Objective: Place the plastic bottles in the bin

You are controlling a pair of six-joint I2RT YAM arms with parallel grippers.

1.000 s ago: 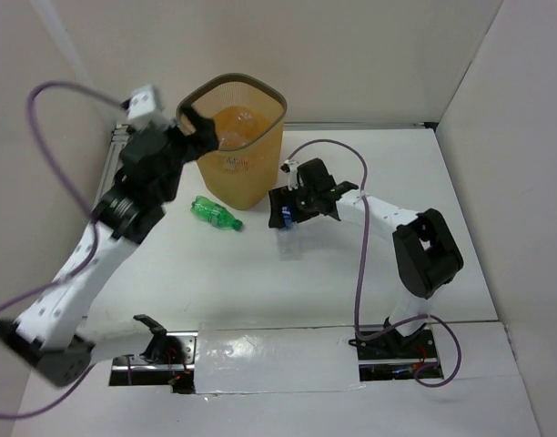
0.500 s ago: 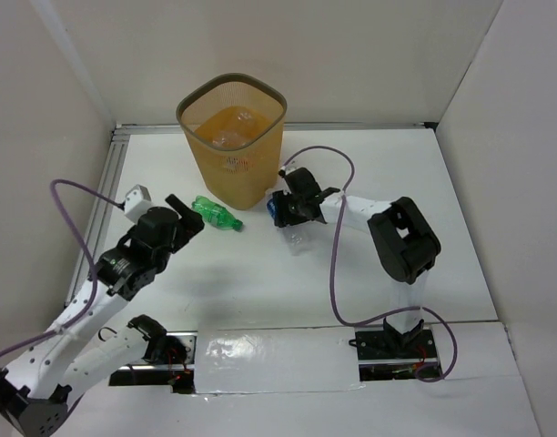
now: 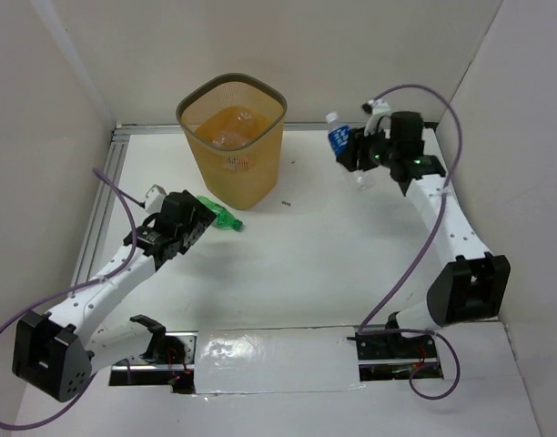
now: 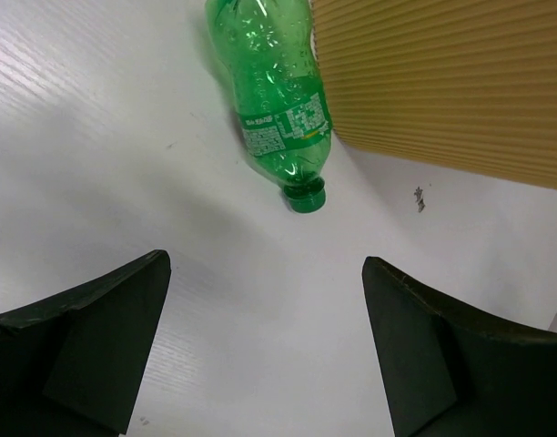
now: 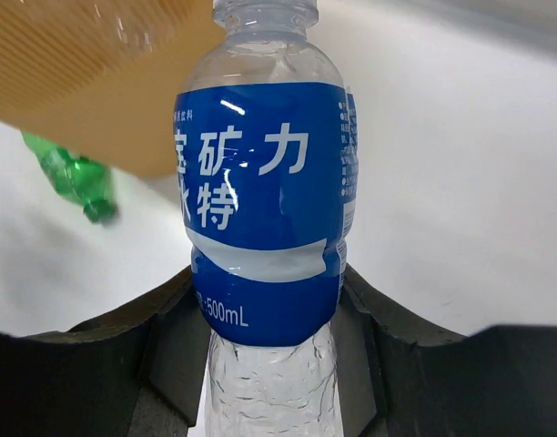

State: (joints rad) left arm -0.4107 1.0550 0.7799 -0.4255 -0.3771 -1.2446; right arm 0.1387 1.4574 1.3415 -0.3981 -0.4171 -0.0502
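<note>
The orange bin [image 3: 235,146] stands at the back of the table, with clear bottles showing inside it. A green bottle [image 3: 217,212] [image 4: 274,96] lies on the table against the bin's front left side, cap toward the front. My left gripper [image 3: 198,217] [image 4: 265,341] hovers just short of that cap, open and holding nothing. Up to the right of the bin, my right gripper [image 3: 354,157] [image 5: 265,341] is shut on a clear bottle with a blue label [image 3: 340,138] [image 5: 265,200], carrying it off the table with its cap toward the bin [image 5: 78,64].
White walls close in the table on the left, back and right. A metal rail [image 3: 110,177] runs along the left edge. A small dark speck [image 3: 286,203] lies on the table right of the bin.
My right gripper shut on the blue-label bottle and lifted it from the table's middle up to the right of the bin. The left arm swung down from the bin's rim to the green bottle.
</note>
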